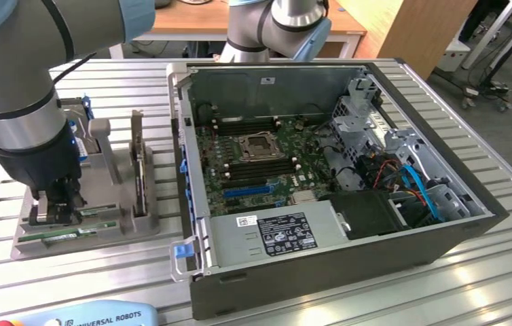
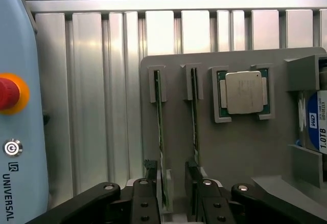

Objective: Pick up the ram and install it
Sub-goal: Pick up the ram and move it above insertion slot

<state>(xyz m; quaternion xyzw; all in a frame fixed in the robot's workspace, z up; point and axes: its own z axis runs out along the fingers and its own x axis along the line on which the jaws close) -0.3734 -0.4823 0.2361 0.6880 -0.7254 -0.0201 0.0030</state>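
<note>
Ram, a long thin green circuit-board stick, stands on edge in a slot of the flat grey plastic holder. It has not been lifted. The robot arm, with a pale blue joint cover, silver tube and black wrist, comes straight down at the exterior view's left. It sets its black end effector over the near end of that stick. The black fingers stand apart, one on each side of the board, with a gap visible between them and the board; it is not gripped.

A second green memory stick sits on edge in the neighbouring slot, parallel and just beside the first, and runs down toward the far finger. Beyond it on the holder, a square silver CPU chip lies flat in its own recess. A silver hard drive with a blue-white label stands at the holder's edge.

The holder rests on a ribbed aluminium table. A pale blue teach pendant with a red stop button lies beside the holder, on the side of the stick between the fingers.

In the exterior view, a dark grey open computer case lies on its side just beside the holder. Its green motherboard is exposed, well apart from the end effector.
</note>
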